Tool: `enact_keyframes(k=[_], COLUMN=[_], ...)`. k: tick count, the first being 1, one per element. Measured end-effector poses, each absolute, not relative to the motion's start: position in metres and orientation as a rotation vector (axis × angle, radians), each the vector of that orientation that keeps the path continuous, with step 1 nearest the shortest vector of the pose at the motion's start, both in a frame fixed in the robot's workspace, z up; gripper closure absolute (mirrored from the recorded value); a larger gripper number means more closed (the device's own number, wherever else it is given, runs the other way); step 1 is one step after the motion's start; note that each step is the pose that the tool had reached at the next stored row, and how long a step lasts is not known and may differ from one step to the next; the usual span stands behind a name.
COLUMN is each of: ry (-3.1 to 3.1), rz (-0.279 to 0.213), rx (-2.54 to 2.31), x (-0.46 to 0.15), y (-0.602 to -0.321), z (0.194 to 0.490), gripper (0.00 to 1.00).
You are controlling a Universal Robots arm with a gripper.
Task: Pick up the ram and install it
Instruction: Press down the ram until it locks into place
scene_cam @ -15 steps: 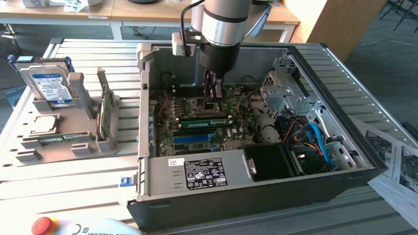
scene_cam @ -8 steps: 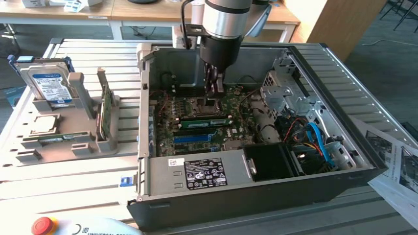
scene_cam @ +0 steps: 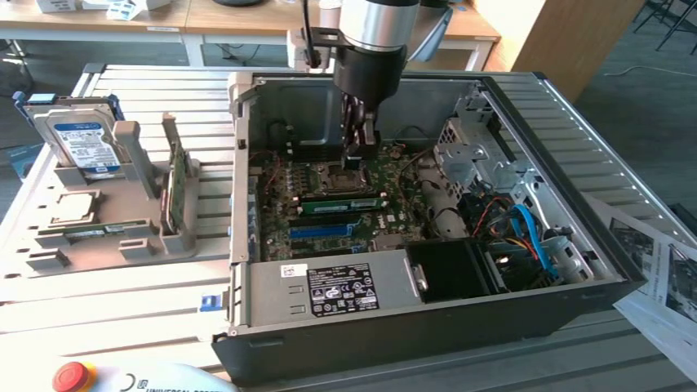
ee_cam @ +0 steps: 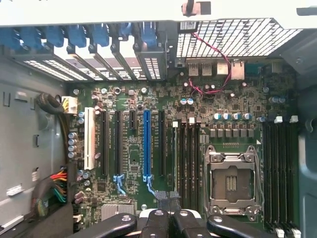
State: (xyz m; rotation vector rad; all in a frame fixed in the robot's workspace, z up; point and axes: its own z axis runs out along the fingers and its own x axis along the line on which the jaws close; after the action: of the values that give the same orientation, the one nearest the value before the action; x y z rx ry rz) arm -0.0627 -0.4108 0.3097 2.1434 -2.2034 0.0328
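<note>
The ram (scene_cam: 343, 202) is a narrow green stick standing in a slot on the motherboard (scene_cam: 326, 224) inside the open computer case (scene_cam: 436, 327), just in front of the CPU socket (scene_cam: 338, 173). In the wrist view the ram (ee_cam: 174, 158) shows edge-on as a thin line in the slot beside the CPU socket (ee_cam: 230, 181). My gripper (scene_cam: 360, 155) hangs inside the case a little above the ram, with a gap between them. In the wrist view the gripper (ee_cam: 169, 208) is shut, its fingertips pressed together with nothing between them.
A grey tray (scene_cam: 33, 245) at the exterior view's left holds a hard drive (scene_cam: 82, 143), an upright green card (scene_cam: 171, 184), a CPU chip (scene_cam: 71, 208) and another green stick (scene_cam: 93, 231). A power supply (scene_cam: 326, 290), blue cables (scene_cam: 528, 224) and a drive cage (scene_cam: 474, 155) crowd the case.
</note>
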Motion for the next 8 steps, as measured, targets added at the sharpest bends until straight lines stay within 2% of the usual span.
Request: enact_keyframes(k=[8], ry=[-2.203], rz=[0.033], rx=[2.143], x=[-0.0627], y=[-0.4108], z=[0.3131], gripper=[0.90])
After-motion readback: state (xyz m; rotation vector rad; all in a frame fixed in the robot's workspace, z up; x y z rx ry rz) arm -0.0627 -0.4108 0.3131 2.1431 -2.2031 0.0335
